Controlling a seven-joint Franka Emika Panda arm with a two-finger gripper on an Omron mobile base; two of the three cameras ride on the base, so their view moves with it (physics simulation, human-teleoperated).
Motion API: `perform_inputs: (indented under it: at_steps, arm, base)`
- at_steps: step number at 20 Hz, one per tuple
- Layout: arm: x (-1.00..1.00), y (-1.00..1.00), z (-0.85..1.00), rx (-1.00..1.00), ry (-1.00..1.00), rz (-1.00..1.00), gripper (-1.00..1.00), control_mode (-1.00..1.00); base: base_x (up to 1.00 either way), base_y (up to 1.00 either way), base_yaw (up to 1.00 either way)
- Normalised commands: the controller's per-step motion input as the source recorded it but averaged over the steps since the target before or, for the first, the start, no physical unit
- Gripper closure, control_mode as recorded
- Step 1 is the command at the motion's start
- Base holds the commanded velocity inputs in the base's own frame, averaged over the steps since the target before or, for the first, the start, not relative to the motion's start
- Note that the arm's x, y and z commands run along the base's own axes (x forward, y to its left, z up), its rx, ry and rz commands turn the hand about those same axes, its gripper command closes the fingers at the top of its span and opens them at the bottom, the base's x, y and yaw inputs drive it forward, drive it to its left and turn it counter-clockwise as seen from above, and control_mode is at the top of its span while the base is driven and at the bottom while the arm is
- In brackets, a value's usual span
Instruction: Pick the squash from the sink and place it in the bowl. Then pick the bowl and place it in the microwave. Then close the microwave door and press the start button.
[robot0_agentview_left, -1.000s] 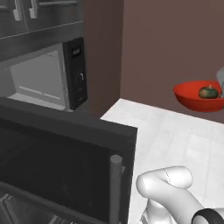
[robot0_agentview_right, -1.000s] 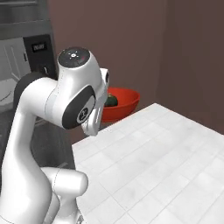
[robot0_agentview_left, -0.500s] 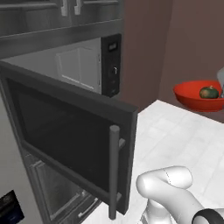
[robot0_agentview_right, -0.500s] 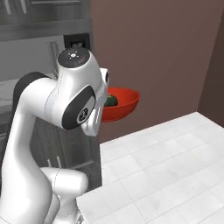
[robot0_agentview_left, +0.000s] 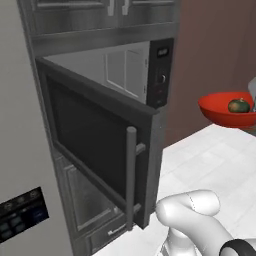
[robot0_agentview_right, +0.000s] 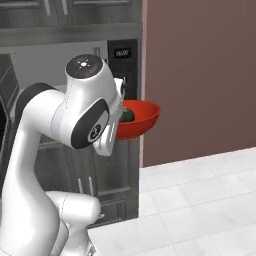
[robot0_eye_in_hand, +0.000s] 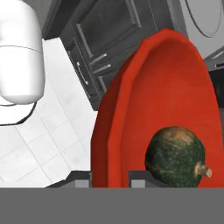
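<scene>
Right now the gripper (robot0_eye_in_hand: 109, 177) is closed most of the way on the rim of the bowl (robot0_eye_in_hand: 144, 100), one dark finger on each side of the red wall at the bottom of the hand view. Its jaws stand only as far apart as the thickness of that rim.

That red bowl (robot0_agentview_left: 227, 107) is carried in the air, clear of the white tiled floor (robot0_agentview_left: 220, 160) below it. From the right base camera the bowl (robot0_agentview_right: 140, 117) pokes out from behind the arm's big white elbow, level with the lower part of the microwave control strip (robot0_agentview_right: 123, 67). Inside it sits the squash (robot0_eye_in_hand: 176, 156), dark green with a paler patch on top and a short tan stem. It rests low in the bowl, near the gripped edge; the left base camera shows the squash (robot0_agentview_left: 239, 105) peeking above the rim, and the right base camera shows it (robot0_agentview_right: 127, 115) partly hidden by the arm.

To the left stands the microwave (robot0_agentview_left: 125, 70), built into dark grey cabinetry, its pale interior visible. The microwave door (robot0_agentview_left: 95, 145) hangs wide open, swung out toward the camera, with a dark tinted window and a vertical bar handle (robot0_agentview_left: 131, 177) along its free edge. The bowl is well to the right of the opening, not inside it. A brown wall (robot0_agentview_right: 200, 75) rises beyond the floor, and panelled cabinet doors (robot0_agentview_right: 100, 175) run below the microwave.
</scene>
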Motion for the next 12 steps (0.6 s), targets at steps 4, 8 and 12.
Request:
perform_inputs:
  at_steps: [4, 8, 12]
  arm:
    - [0.00, 0.00, 0.00, 0.00, 0.00, 0.00, 1.00, 1.00]
    - [0.00, 0.00, 0.00, 0.00, 0.00, 0.00, 1.00, 1.00]
    - [0.00, 0.00, 0.00, 0.00, 0.00, 0.00, 1.00, 1.00]
  base:
    - [0.00, 0.00, 0.41]
    - [0.08, 0.00, 0.39]
    - [0.43, -0.14, 0.32]
